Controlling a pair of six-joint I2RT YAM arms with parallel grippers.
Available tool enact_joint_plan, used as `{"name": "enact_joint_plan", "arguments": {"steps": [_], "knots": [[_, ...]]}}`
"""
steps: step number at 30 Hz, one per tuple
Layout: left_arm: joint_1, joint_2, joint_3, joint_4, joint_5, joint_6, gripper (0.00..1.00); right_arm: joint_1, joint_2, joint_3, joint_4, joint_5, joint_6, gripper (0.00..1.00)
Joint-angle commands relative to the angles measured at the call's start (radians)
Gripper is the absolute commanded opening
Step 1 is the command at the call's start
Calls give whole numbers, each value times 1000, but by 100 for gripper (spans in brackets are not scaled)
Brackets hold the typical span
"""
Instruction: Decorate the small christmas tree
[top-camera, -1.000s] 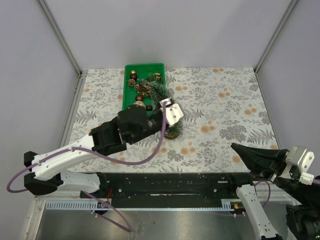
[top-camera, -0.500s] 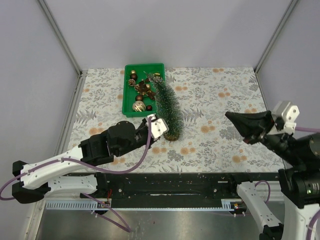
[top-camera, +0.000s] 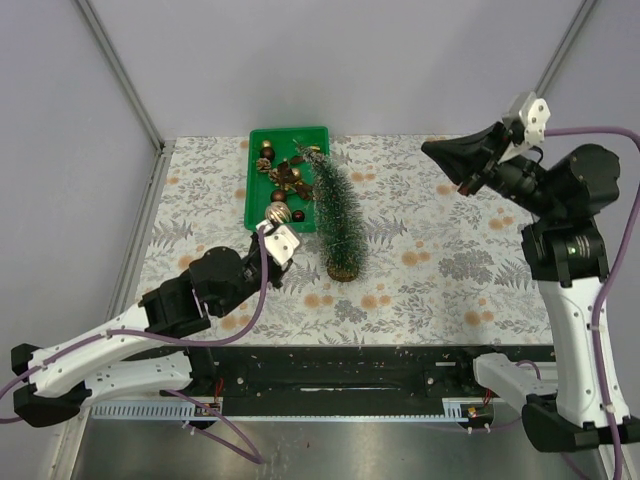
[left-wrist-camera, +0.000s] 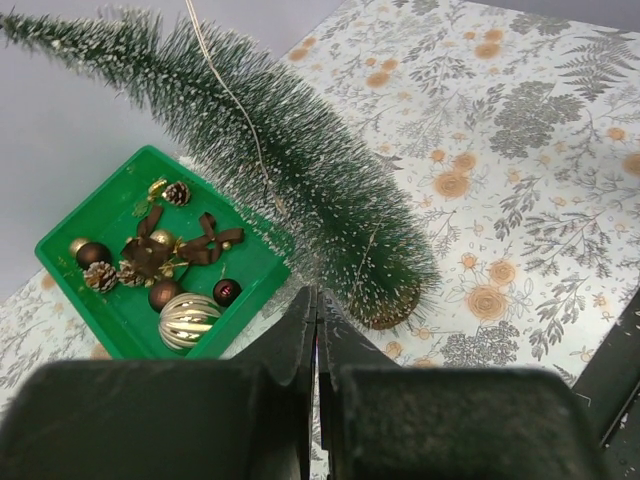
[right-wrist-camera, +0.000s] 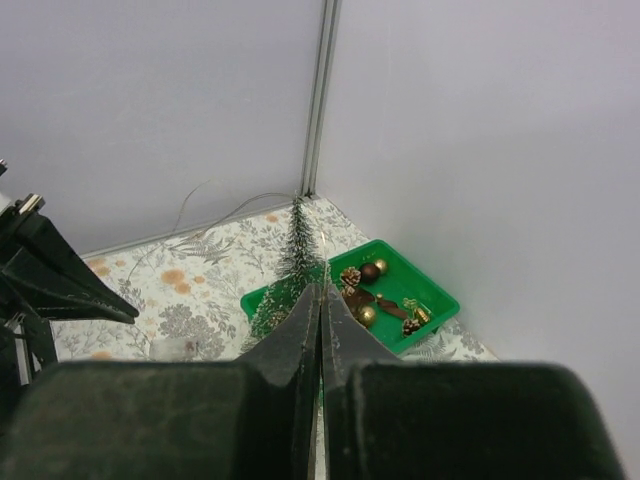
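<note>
The small christmas tree (top-camera: 335, 210) stands on its wooden base (top-camera: 343, 270) on the patterned cloth, just right of the green tray (top-camera: 258, 205). It also shows in the left wrist view (left-wrist-camera: 300, 180) and the right wrist view (right-wrist-camera: 290, 260). A thin wire (left-wrist-camera: 232, 95) hangs across its branches. The tray (left-wrist-camera: 95, 215) holds brown balls, a striped gold ball (left-wrist-camera: 187, 318), pine cones and brown bows. My left gripper (top-camera: 274, 248) is shut and empty, above the cloth left of the tree's base. My right gripper (top-camera: 430, 149) is shut on the thin wire, raised high at the far right.
The tray (right-wrist-camera: 445, 300) sits against the back wall near the left corner post (top-camera: 120, 75). Grey walls close the table on three sides. The black rail (top-camera: 340, 365) with the arm bases runs along the near edge.
My left gripper has drawn back to the left, away from the tree, which now stands free. My right arm has risen and swung from the near right up to the far right.
</note>
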Motion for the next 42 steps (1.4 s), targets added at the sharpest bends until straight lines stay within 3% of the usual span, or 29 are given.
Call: {"name": "enact_joint_plan", "arguments": {"steps": [1, 5, 14, 32, 35, 42], "knots": [[14, -26, -32, 75, -67, -20, 0, 53, 78, 102, 84, 30, -66, 0], [25, -40, -57, 90, -96, -23, 0, 116, 170, 166, 89, 142, -144, 0], [60, -63, -88, 122, -144, -18, 2, 245, 418, 312, 243, 224, -207, 0], [97, 8, -112, 170, -237, 20, 4, 287, 814, 588, 344, 344, -224, 0], [142, 34, -103, 161, -210, 8, 4, 287, 892, 675, 320, 351, -224, 0], [366, 150, -55, 139, -62, -63, 2, 287, 1052, 840, 268, 370, -223, 0]]}}
